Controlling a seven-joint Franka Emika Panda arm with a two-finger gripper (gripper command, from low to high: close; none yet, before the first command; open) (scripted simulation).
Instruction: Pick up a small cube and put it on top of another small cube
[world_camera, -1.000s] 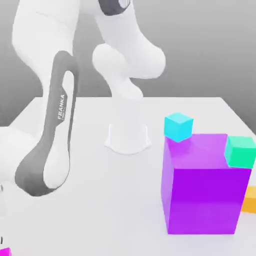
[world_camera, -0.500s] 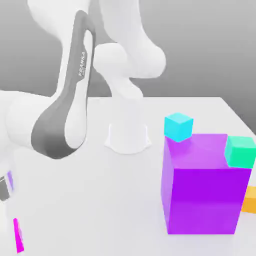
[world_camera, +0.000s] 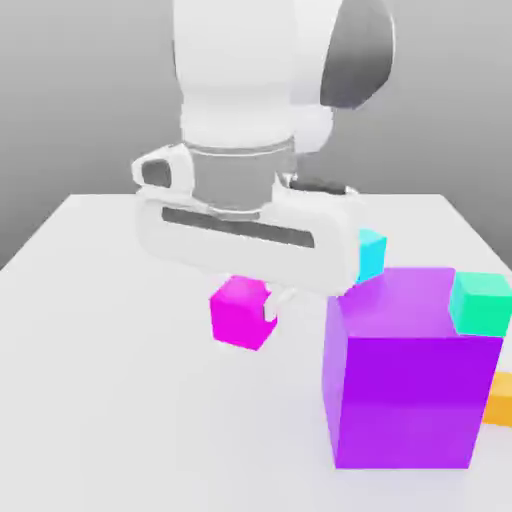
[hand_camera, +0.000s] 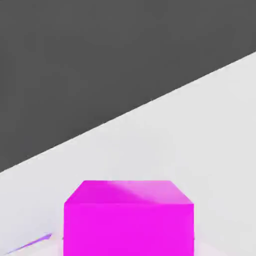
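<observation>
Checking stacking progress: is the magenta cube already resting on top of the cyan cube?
No, in the exterior view the magenta cube hangs under the gripper, above the table, apart from the cyan cube.

The arm (world_camera: 250, 90) is glossy white, rounded, with dark grey joint panels.

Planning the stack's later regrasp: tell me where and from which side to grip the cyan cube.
Take the cyan cube by two opposite vertical faces, coming straight down from above. It sits on the back left corner of the big purple block, so a side approach looks cramped, while its flat top is free. For now the gripper is shut on the pink cube, held above the table.
</observation>
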